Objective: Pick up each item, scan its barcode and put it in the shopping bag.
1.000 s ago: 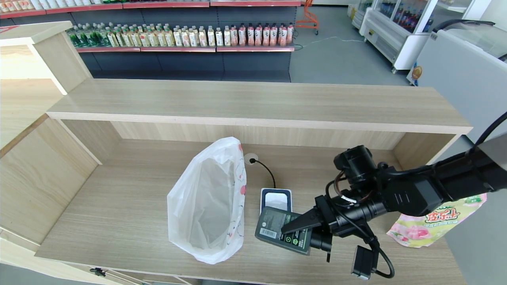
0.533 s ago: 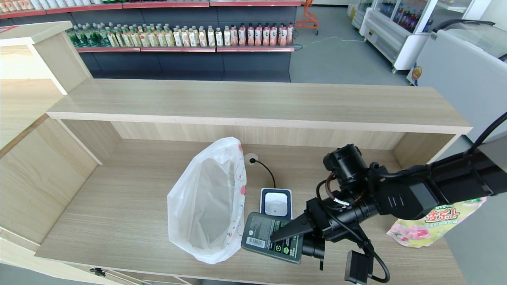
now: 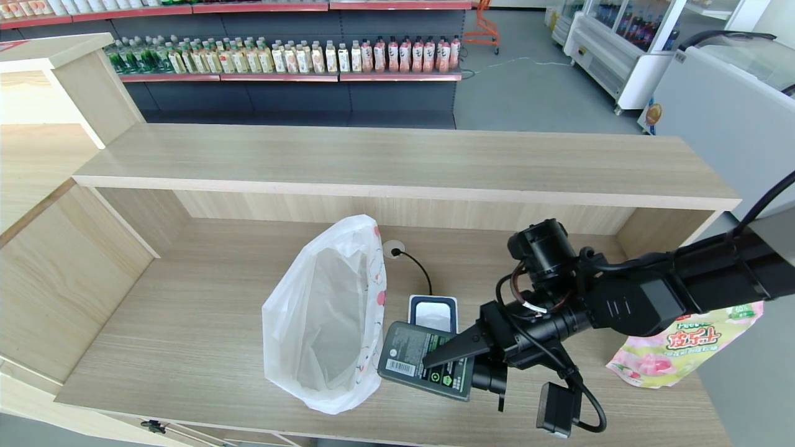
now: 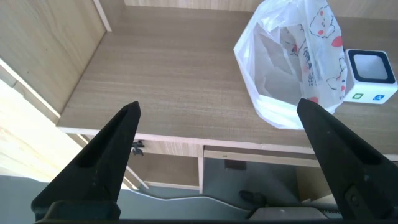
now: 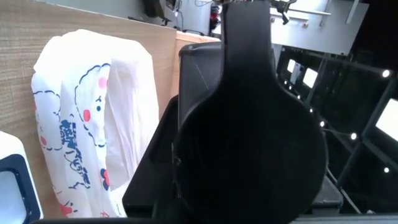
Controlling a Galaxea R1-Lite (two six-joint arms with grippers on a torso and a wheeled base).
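My right gripper (image 3: 448, 369) is shut on a flat dark grey pack (image 3: 407, 355) whose white barcode label faces up. It hangs well above the counter, its left end touching or nearly touching the white shopping bag (image 3: 328, 310), and it overlaps the near edge of the white barcode scanner (image 3: 433, 310). In the right wrist view the pack (image 5: 249, 130) looms large, with the bag (image 5: 93, 124) and a corner of the scanner (image 5: 11, 186) beyond it. My left gripper (image 4: 219, 163) hangs open off the counter's near edge, with the bag (image 4: 292, 56) and scanner (image 4: 372, 73) farther off.
A pink and green snack pouch (image 3: 683, 347) lies at the counter's right end, partly under my right arm. The scanner's black cable (image 3: 417, 268) runs to a hole near the back wall. A raised wooden ledge (image 3: 397, 158) borders the far side, and side walls close both ends.
My right gripper has carried the pack leftward, from over the scanner's right side to against the shopping bag. The bag, scanner and pouch have not moved.
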